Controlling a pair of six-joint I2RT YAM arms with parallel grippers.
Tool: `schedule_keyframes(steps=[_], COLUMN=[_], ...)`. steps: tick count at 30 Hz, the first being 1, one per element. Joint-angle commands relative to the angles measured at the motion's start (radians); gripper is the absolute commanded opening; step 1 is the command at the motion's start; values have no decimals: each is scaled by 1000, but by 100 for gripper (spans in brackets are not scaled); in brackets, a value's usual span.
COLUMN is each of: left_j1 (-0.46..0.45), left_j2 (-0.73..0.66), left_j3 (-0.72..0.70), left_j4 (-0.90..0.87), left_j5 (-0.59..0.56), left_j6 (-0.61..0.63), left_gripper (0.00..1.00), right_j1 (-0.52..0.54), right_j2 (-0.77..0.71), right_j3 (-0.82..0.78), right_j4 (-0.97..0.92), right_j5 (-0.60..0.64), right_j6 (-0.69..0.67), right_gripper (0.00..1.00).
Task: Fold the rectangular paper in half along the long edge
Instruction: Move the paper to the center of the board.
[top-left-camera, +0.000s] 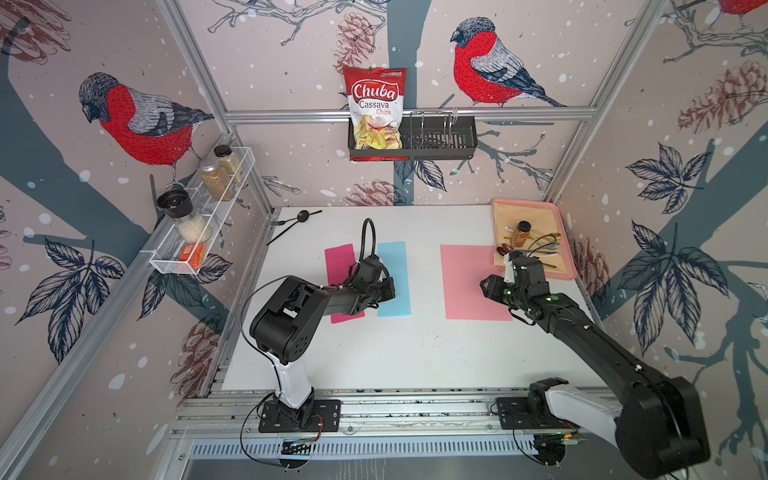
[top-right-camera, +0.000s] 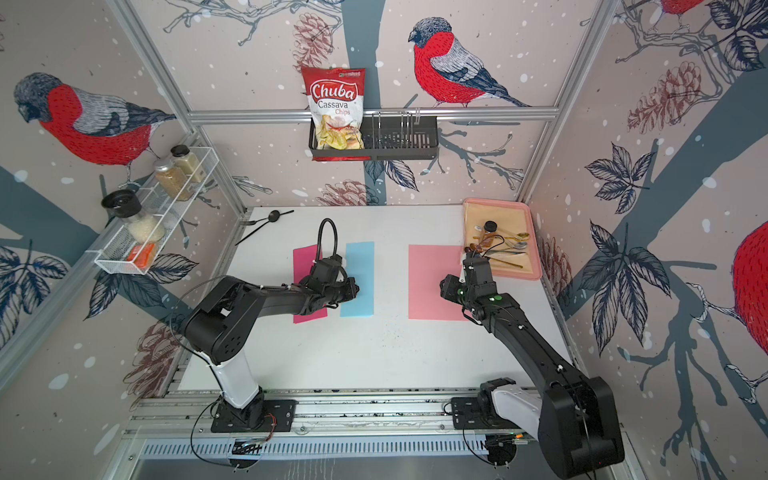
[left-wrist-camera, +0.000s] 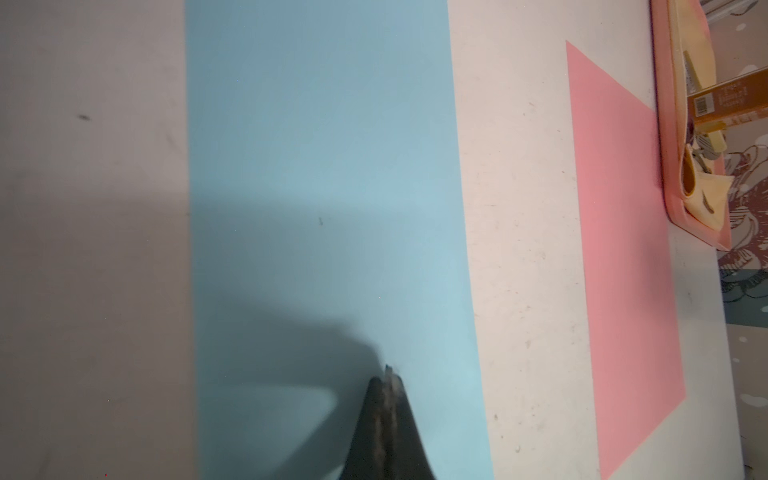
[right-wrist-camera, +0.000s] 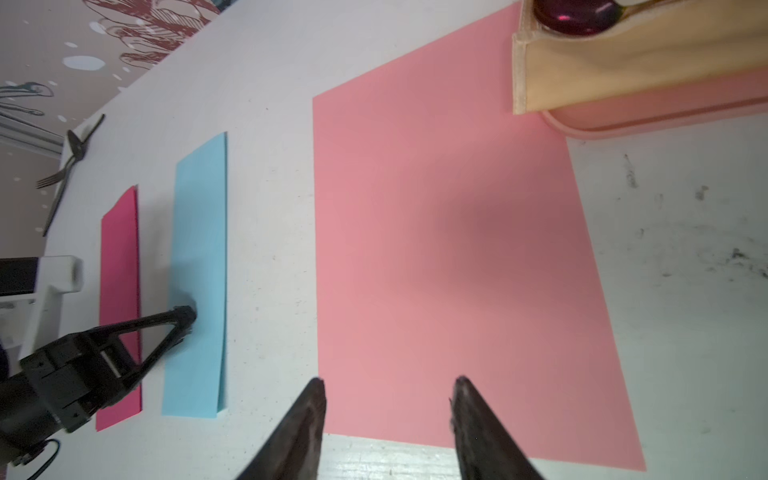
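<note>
On the white table (top-left-camera: 395, 353) lie three papers, side by side and apart from each other: one magenta paper (top-left-camera: 338, 262) and one light blue paper (top-left-camera: 392, 257), both already narrow folded strips, and one wide pink sheet (top-left-camera: 469, 282) that is flat and not yet folded. The pink sheet is on the right half of the table, and one far corner of it meets the pink tray (right-wrist-camera: 665, 108). The left gripper (left-wrist-camera: 388, 374) has its two fingers pressed together with nothing between them, and the tips are down on the blue strip. The right gripper (right-wrist-camera: 390, 380) has its fingers spread apart and pinches nothing; its fingers hang over the pink sheet. The tray has a beige cloth, one small jar (top-left-camera: 520, 232) and several pieces of cutlery, too tangled to count. At the far left corner of the table are one black spoon (top-left-camera: 302, 215) and one black fork (right-wrist-camera: 49, 180).
</note>
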Motion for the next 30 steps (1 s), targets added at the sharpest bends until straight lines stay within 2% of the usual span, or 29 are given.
schedule_keyframes(steps=[1,5,8,11,17,22,30], left_j1=[12,24,25,24,25,24,24], left_j2=[-17,-30,-48,-127,-317,-378,-409], left_j3=[2,3,2,-69,-194,-225,-234], left_j4=[-69,-71,-51,82,271,291,270], left_j5=[-50,-45,-13,52,115,140,154], left_j6=[33,39,42,33,14,4,7], left_gripper=[0,0,6,16,28,30,31], right_j1=[-3,-3,-6,-6,-6,-5,13], right_j2=[57,148,206,270,456,567,634], right_j3=[-3,3,19,27,135,180,178], right_j4=[80,150,191,276,301,312,337], right_j5=[14,37,45,21,61,54,-18], right_j6=[12,27,28,38,20,12,-1], right_gripper=[51,51,49,48,47,47,46])
